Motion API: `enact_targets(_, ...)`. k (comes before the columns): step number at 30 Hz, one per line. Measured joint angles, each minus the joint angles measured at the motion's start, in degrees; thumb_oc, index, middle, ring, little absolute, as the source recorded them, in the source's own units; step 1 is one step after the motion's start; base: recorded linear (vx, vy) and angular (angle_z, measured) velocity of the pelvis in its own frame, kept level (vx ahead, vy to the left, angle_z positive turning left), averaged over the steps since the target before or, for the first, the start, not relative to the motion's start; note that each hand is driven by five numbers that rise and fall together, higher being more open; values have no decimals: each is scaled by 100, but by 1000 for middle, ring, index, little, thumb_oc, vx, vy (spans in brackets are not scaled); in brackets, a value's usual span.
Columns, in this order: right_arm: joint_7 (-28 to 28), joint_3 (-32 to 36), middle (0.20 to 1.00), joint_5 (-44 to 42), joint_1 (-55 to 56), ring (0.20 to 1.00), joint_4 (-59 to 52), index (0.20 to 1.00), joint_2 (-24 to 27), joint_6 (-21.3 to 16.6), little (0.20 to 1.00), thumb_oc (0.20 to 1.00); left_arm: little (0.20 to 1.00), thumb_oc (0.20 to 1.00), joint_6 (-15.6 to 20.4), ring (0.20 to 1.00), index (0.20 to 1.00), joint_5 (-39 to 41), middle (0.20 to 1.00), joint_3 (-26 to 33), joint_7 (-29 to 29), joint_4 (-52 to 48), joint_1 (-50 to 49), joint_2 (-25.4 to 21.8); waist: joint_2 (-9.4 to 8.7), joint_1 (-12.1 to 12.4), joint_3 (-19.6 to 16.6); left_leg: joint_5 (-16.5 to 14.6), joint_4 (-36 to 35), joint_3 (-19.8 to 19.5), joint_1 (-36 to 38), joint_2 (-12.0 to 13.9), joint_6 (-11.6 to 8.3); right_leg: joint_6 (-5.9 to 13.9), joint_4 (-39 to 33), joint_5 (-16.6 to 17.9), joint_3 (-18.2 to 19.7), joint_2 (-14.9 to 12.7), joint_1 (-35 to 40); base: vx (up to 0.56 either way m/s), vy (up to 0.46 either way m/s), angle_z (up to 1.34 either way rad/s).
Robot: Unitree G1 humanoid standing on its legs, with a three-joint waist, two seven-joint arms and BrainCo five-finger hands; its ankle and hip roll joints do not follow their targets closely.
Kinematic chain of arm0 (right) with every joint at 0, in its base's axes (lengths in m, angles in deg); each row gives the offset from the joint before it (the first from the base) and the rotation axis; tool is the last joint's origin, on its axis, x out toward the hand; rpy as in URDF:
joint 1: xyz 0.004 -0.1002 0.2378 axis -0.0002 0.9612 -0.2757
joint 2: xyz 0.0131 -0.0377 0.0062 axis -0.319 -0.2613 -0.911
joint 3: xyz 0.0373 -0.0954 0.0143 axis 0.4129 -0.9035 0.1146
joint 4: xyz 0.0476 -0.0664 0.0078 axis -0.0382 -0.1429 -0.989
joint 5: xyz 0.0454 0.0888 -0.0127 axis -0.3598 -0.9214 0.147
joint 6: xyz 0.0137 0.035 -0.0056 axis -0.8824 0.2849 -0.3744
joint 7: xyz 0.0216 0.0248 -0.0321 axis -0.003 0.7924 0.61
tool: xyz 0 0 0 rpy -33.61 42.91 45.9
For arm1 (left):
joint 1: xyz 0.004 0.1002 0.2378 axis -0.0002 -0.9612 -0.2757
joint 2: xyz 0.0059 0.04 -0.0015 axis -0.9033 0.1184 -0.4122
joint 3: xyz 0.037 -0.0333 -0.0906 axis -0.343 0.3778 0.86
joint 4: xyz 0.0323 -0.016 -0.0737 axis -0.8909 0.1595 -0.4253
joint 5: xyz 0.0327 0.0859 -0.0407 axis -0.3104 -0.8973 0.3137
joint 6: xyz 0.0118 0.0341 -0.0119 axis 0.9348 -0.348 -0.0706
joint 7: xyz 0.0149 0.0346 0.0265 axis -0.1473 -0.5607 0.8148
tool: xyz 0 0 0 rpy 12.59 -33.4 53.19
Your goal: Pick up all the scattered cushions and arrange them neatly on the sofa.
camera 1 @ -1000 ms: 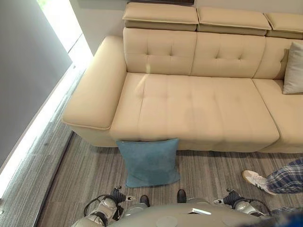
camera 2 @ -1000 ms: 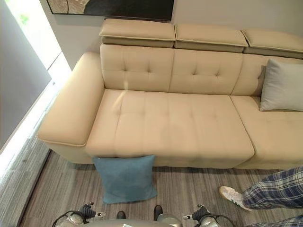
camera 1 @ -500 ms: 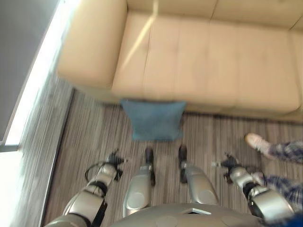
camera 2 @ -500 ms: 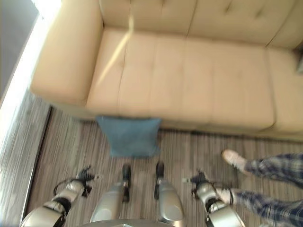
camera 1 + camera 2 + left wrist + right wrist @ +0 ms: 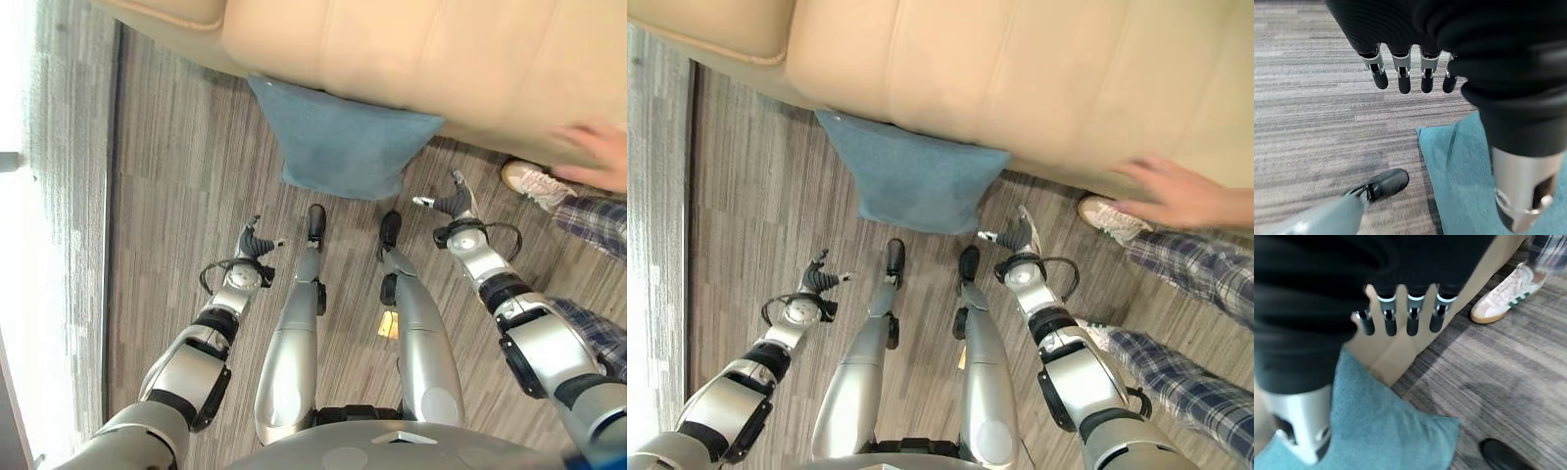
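Blue cushion on the floor against the sofa front

A blue cushion (image 5: 914, 178) leans on the striped carpet (image 5: 745, 196) against the front of the beige sofa (image 5: 1019, 78). The left hand (image 5: 818, 279) hangs over the carpet left of the cushion, the right hand (image 5: 1019, 237) just beside its lower right corner, both empty. A person's hand (image 5: 1176, 194) rests on the sofa edge above a white shoe (image 5: 1114, 217).

We see bare striped floor (image 5: 176, 176) between the left hand (image 5: 253, 243) and the blue cushion (image 5: 343, 147), so that side is open. The cushion leans against the sofa (image 5: 470, 59) front, which closes off its far edge. The right hand (image 5: 453, 204) hangs just beside the cushion's corner, fingers relaxed. A person's shoe (image 5: 1112, 217) and hand (image 5: 1176, 191) crowd the floor right of it
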Motion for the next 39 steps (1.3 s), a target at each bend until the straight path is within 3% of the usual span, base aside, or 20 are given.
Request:
enact_targets(11,-458,268,1000,-391,-641,1000,-133,1000,42,-272,1000,1000,1000,1000,151,1000,1000,383,1000,14,323,-630,720,-91,-12,-41,-14,75,151,-51,-1096,-84,-81,-12,484,-81,9,-136,-1217,25,1,5)
enact_targets(12,-344,277,1000,-449,-535,1000,-112,1000,119,-380,1000,1000,1000,1000,339,1000,1000,529,1000,278,-175,-753,659,-441,24,27,-12,125,153,-67,-1099,-120,-62,-17,487,-71,-39,-171,-1221,14,70,1)
enact_targets(13,-278,309,1000,-500,-461,1000,-326,1000,301,-371,1000,1000,1000,1000,405,1000,1000,637,1000,530,-343,-759,597,-1098,-16,-48,-5,130,171,-52,-1045,-54,-56,-53,499,-70,7,-135,-1178,0,0,0)
enact_targets(14,-367,475,1000,-503,-165,1000,-704,1000,514,-368,1000,1000,1000,1000,341,1000,1000,904,1000,996,214,-532,594,-1362,21,6,-100,62,279,-24,-1053,-78,-63,-55,492,-78,58,-143,-1158,0,0,0)
enact_targets(16,-486,535,1000,-502,-68,1000,-342,1000,375,-469,1000,1000,1000,1000,339,1000,1000,819,1000,488,452,-535,574,-791,186,51,-548,76,177,-8,-1054,-152,-24,3,525,-118,97,-175,-1207,0,0,0)
enact_targets(17,-473,422,1000,-507,-63,1000,-181,1000,139,-471,1000,1000,1000,1000,363,1000,1000,716,1000,195,373,-487,574,-443,171,-42,-737,78,154,9,-1051,-177,-20,37,531,-127,140,-192,-1225,0,0,0)
enact_targets(19,-422,241,1000,-508,87,1000,-122,1000,-392,-475,1000,1000,1000,1000,346,1000,1000,594,1000,-70,323,-461,516,100,-35,-287,-1012,67,150,11,-1043,-179,-25,61,481,-127,164,-180,-1220,-8,7,-7)
enact_targets(21,-423,277,1000,-517,362,1000,-60,1000,-481,-474,1000,1000,1000,1000,343,1000,1000,559,1000,-213,247,-428,431,360,-145,-329,-1140,65,153,36,-1005,-129,-28,62,433,-102,160,-145,-1168,-14,8,-8)
enact_targets(23,-420,273,1000,-538,476,1000,-29,1000,-395,-474,1000,1000,1000,1000,330,1000,1000,560,1000,-161,250,-324,338,309,-131,-278,-1148,63,161,54,-949,-112,-31,53,443,-91,189,-133,-1139,-10,13,-7)
enact_targets(28,-265,390,1000,-547,1006,1000,92,1000,-414,-471,1000,1000,1000,1000,304,1000,1000,552,1000,9,223,-266,-374,309,-49,-245,-1217,-65,143,157,-420,-100,-100,93,425,-126,270,-120,-648,-10,-7,-5)
enact_targets(32,-82,386,1000,-550,1804,1000,234,1000,-420,-457,1000,1000,1000,1000,212,1000,1000,485,1000,3,108,-305,-1043,393,51,-225,-1494,-102,-81,158,285,-71,-81,105,202,-147,272,-82,45,-17,-2,-5)
enact_targets(34,80,370,1000,-549,2378,1000,447,1000,-414,-364,1000,1000,1000,1000,169,1000,1000,314,1000,-5,-47,-249,-1577,387,93,-270,-1633,-112,-284,162,1062,-35,-6,95,-27,-170,211,-48,849,68,-1,-4)
enact_targets(39,481,285,1000,-452,3172,1000,1168,1000,-395,-117,1000,1000,1000,1000,-67,1000,1000,-94,1000,2,-460,467,-2381,367,114,-366,-2066,-318,-653,245,2657,103,-41,178,-672,-265,169,115,2520,165,-33,-12)
